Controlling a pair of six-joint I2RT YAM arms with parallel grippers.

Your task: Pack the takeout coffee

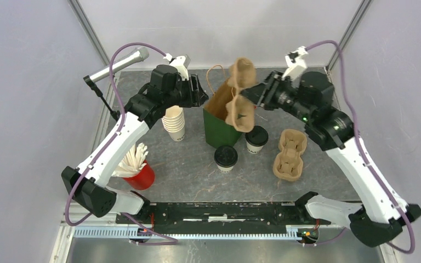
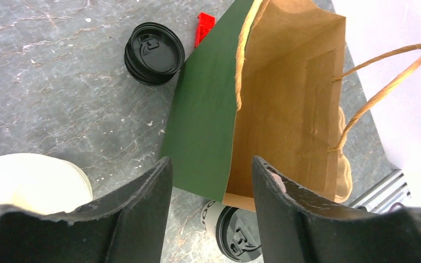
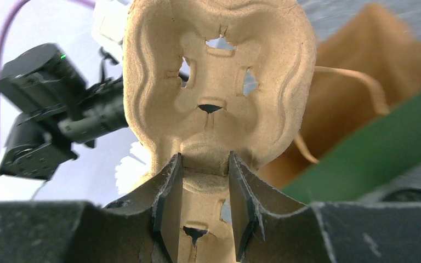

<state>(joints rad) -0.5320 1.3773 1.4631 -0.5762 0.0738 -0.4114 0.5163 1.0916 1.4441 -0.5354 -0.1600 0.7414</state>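
Note:
Two takeout coffee cups with black lids stand in front of the green paper bag (image 1: 217, 125): one (image 1: 226, 158) to the left, one (image 1: 256, 138) to the right. My right gripper (image 1: 255, 94) is shut on a brown pulp cup carrier (image 1: 240, 96), held on edge above the bag's open mouth; its fingers (image 3: 170, 192) pinch the carrier's (image 3: 219, 71) middle ridge. My left gripper (image 1: 200, 94) hovers at the bag's left rim, open. Its fingers (image 2: 142, 208) straddle the bag's (image 2: 208, 109) green wall without touching it. One lidded cup (image 2: 238, 233) shows below them, another (image 2: 153, 52) farther off.
A second pulp carrier (image 1: 289, 155) lies flat to the right of the cups. A stack of lidless cream cups (image 1: 174, 123) stands left of the bag. A red cup of white sticks (image 1: 137, 172) sits at the near left. A grey microphone (image 1: 118, 64) on a stand rises at the back left.

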